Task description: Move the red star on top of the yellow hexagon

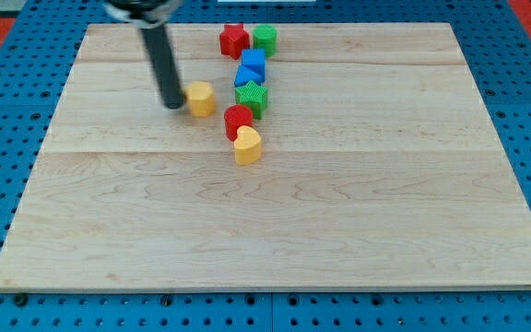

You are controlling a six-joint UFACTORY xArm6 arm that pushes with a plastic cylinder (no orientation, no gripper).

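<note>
- As counted on the bench point(339, 231): two red, two yellow, two green, two blue blocks.
- My tip point(172, 104) sits just left of the yellow hexagon point(201, 98).
- Red star point(234, 40) lies beside the green cylinder, near the view's top.
- End effector: a bare rod, holding nothing.

Bright, even light; short soft shadows; the rod's top looks perhaps motion-blurred.

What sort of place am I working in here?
Probably a robotics lab bench: a wooden board on a blue perforated table, small coloured blocks like the red star, and my tip beside the yellow hexagon.
</note>
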